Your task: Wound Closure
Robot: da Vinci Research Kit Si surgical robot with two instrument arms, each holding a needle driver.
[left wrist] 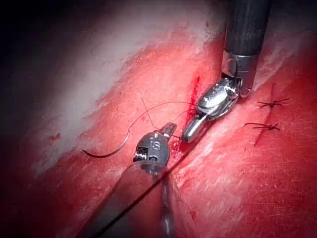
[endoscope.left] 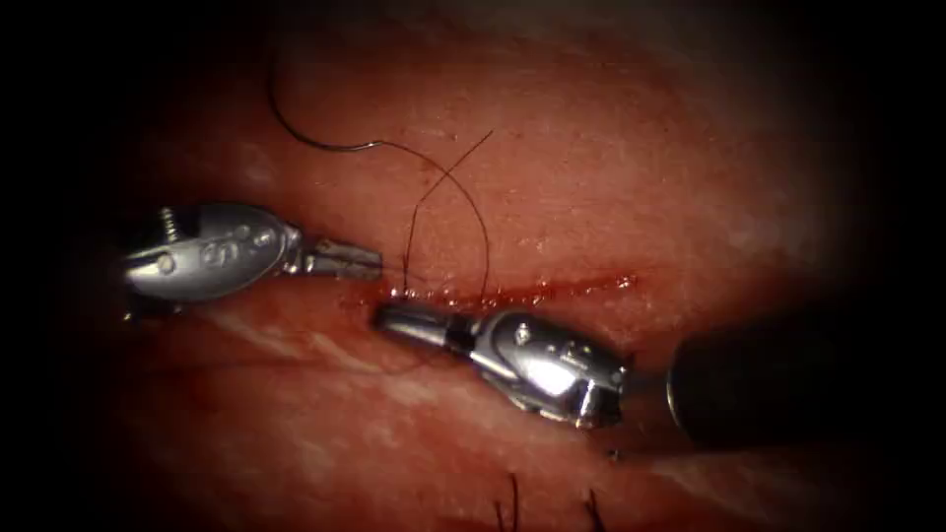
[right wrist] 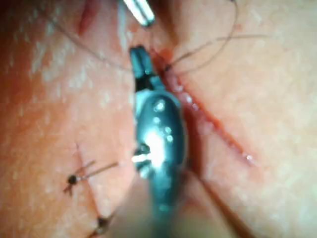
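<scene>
Needle work is what I check first. The needle [endoscope.left: 305, 141] lies loose on the tissue [endoscope.left: 641, 177], far up and to the left of the cut [endoscope.left: 493, 294]. It is not stuck into the tissue, and no claw holds it. In the left wrist view I see the needle [left wrist: 106, 154] as a dark curve lying flat, well apart from both tools.

From the needle's end the thread [endoscope.left: 485, 236] runs down to the cut, makes a tall loop above it, and one loose end sticks up and to the right. Red fluid [endoscope.left: 591, 284] sits along the cut.

My left claw [endoscope.left: 370, 260] comes in from the left, just above the cut. Its two jaws look pressed together. The tip is right beside the thread where it goes into the cut, but I cannot tell if it pinches the thread.

My right claw [endoscope.left: 386, 315] lies just below the cut and points left, so its tip is near the left claw's tip. Its jaws look pressed together too. In the right wrist view the right claw [right wrist: 140, 55] sits at the edge of the cut with thread close by, and I cannot tell if it holds any.

Two finished stitches [left wrist: 271, 103] sit on the tissue, off to the side of the right tool.
</scene>
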